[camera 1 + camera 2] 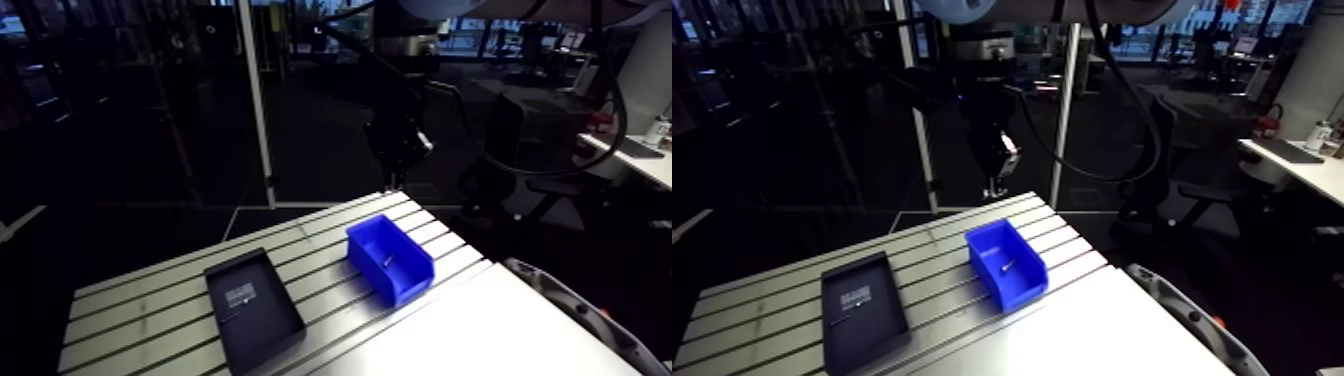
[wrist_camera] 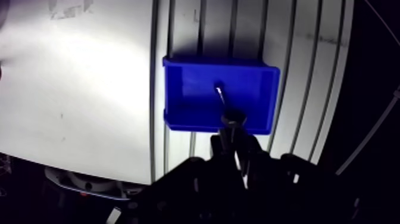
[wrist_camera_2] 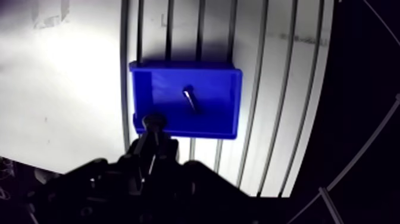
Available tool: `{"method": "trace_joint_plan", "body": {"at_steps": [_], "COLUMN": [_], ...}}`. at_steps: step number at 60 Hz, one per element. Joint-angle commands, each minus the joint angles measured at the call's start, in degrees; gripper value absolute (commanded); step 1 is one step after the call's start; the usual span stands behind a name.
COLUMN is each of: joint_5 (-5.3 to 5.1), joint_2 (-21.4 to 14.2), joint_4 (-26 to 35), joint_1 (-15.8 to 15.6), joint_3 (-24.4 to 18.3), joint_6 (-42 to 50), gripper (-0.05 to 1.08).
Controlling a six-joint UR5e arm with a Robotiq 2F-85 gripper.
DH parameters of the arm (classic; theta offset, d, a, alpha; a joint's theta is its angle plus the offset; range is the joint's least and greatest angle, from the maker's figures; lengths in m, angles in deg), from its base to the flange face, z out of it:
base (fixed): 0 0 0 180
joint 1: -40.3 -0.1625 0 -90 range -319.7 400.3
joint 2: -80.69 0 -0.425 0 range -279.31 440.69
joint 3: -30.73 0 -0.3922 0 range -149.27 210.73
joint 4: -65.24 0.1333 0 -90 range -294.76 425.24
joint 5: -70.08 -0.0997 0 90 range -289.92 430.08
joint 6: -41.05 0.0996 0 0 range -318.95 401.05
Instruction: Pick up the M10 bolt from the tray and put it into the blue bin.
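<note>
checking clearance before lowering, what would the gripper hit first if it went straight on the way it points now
Most likely the blue bin. In the wrist view the gripper lines up with the bin's near wall, and another bolt lies further in. Whether it would meet the wall or the floor first is unclear.

The robot's black, blocky metal gripper [image 1: 993, 188] bears a small pale patch on one side. Directly above the gripper sits a dark cylindrical wrist [image 1: 984, 70]. Higher above the gripper runs a smooth, pale grey tubular upper link [image 1: 1072, 8].
</note>
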Motion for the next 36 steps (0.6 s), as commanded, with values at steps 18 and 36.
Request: {"method": "trace_joint_plan", "body": {"at_steps": [18,36], "joint_5": [0.23,0.23], "joint_2": [6.27,9.26], "joint_4": [-5.11,-6.67], "joint_1": [0.52,0.27], "joint_3": [0.61,0.77], "joint_6": [0.24,0.50], "gripper": [1.05,1.05]}}
